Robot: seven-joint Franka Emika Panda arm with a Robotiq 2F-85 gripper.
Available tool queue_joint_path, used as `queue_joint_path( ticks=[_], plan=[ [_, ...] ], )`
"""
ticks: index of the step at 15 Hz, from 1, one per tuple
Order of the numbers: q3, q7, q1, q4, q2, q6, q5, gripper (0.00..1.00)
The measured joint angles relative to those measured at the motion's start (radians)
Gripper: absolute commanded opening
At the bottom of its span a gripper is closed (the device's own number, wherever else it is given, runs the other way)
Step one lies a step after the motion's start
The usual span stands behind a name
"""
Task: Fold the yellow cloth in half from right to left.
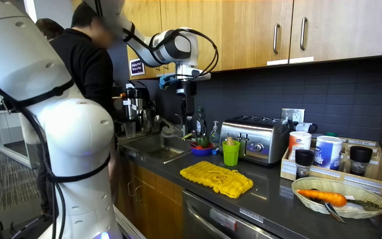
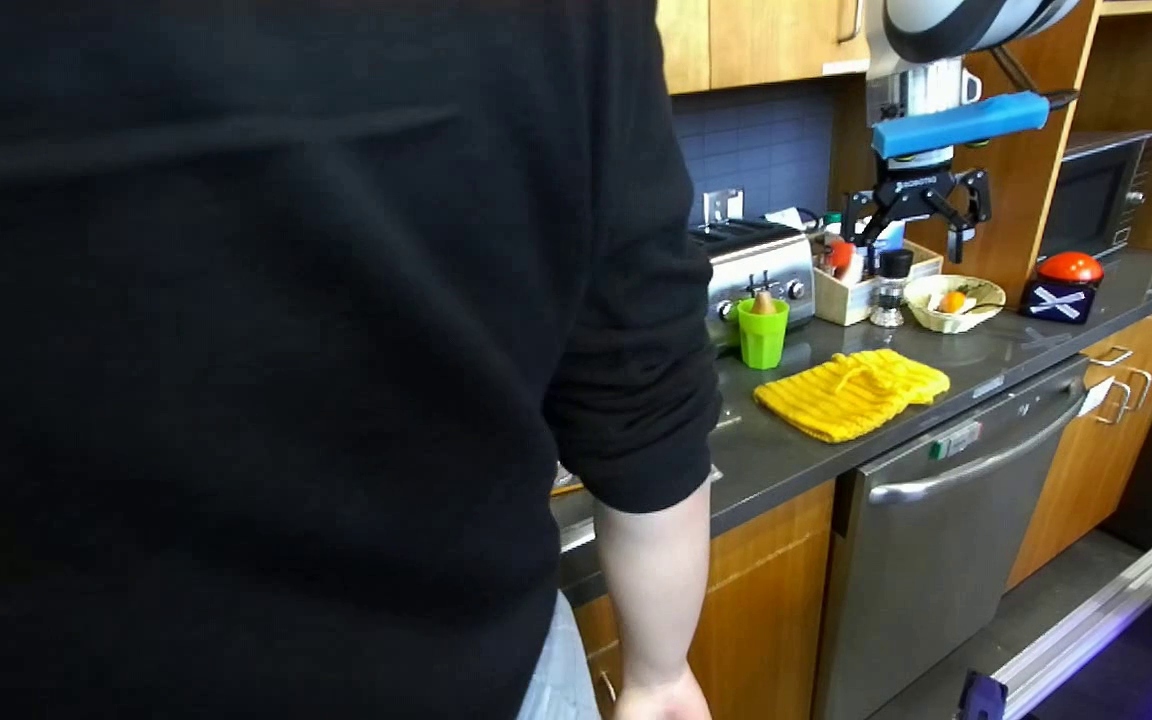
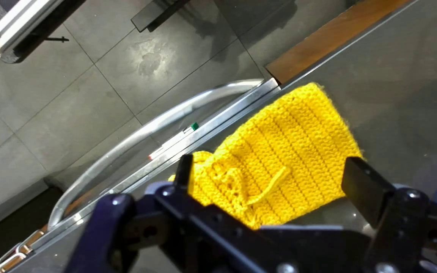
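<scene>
The yellow knitted cloth (image 1: 216,179) lies on the dark counter (image 1: 270,200) close to its front edge. It also shows in an exterior view (image 2: 846,395) and in the wrist view (image 3: 302,132). It lies mostly flat; a loose yellow strand and a bunched, puckered part sit on top, and a small flap shows by the left finger in the wrist view. My gripper (image 2: 913,255) is open and empty, well above the counter. In the wrist view the open gripper (image 3: 269,170) has its fingers apart with the cloth below between them, partly covering it.
A green cup (image 1: 230,154) and a toaster (image 1: 252,141) stand behind the cloth. A blue bowl (image 1: 201,151) and the sink (image 1: 156,146) are to one side. A wicker basket (image 1: 363,213) and wooden box (image 1: 333,176) are at the other. A person (image 2: 286,350) stands near the counter.
</scene>
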Motion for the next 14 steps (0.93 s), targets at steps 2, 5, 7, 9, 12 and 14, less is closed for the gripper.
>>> queue_joint_path(
  ticks=[2,5,7,9,12,14],
  plan=[
    [-0.024,0.007,-0.026,-0.020,-0.013,0.017,0.000,1.00],
    [-0.060,0.022,-0.058,-0.048,-0.023,0.061,0.007,1.00],
    [-0.082,0.036,-0.077,-0.061,-0.024,0.098,0.014,1.00],
    [-0.101,0.046,-0.096,-0.071,-0.024,0.133,0.015,1.00],
    [-0.127,0.055,-0.122,-0.075,-0.018,0.174,0.016,1.00],
    [-0.143,0.056,-0.135,-0.075,-0.009,0.196,0.022,1.00]
  ],
)
